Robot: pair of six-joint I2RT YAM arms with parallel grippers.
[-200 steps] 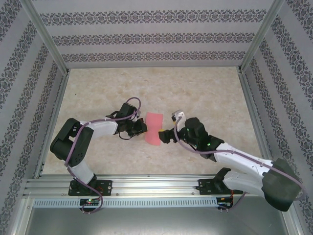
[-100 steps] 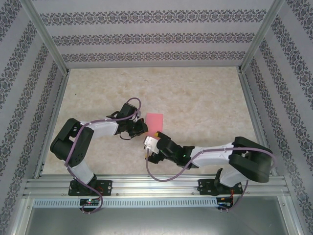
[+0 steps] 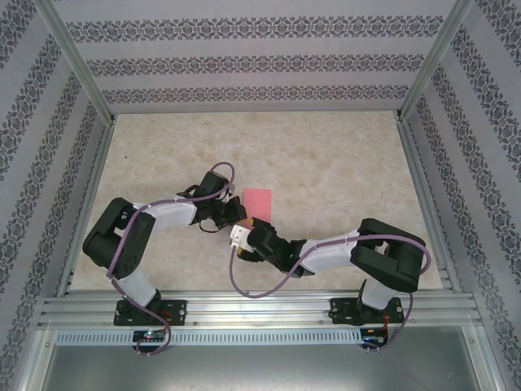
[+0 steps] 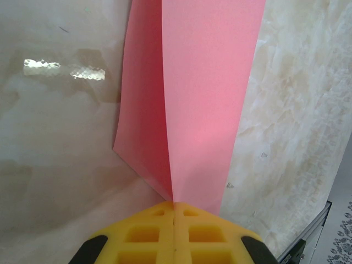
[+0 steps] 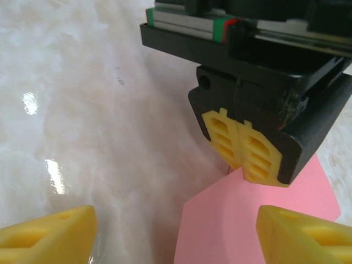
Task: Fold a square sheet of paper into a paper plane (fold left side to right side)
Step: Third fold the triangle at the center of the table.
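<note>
The square sheet of paper is pink-red and lies folded into a narrow strip on the marble table, mid-way between the arms. In the left wrist view its left flap stands up along a centre crease. My left gripper is shut on the sheet's near corner, its yellow fingers pressed together. That grip also shows ahead in the right wrist view, left gripper on the sheet. My right gripper is open just short of it, one fingertip either side, the sheet's corner lying between them.
The marble tabletop stretches free behind and to the right of the paper. Patterned walls with metal posts close in three sides. An aluminium rail runs along the near edge. The right arm is bent low across the front.
The right arm has swung from the paper's right side round to its near end, beside the left gripper, and its jaws have narrowed a little. The left gripper has stayed shut in place.
</note>
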